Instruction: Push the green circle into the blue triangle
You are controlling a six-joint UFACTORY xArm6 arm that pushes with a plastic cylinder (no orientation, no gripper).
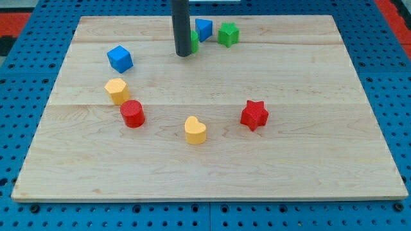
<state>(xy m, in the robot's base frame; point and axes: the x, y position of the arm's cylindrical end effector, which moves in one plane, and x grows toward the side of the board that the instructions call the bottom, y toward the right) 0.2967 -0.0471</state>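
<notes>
My tip (pixel 182 55) rests on the board near the view's top centre. The green circle (pixel 194 41) is mostly hidden behind the rod, only its right edge showing, touching the tip's right side. The blue triangle (pixel 203 29) lies just up and right of the green circle, touching or nearly touching it.
A green star (pixel 228 34) sits right of the blue triangle. A blue cube (pixel 120 58) lies at the left. A yellow hexagon (pixel 117 90) and a red cylinder (pixel 133 113) lie below it. A yellow heart (pixel 195 130) and a red star (pixel 254 115) lie lower. The wooden board (pixel 308 160) rests on a blue pegboard.
</notes>
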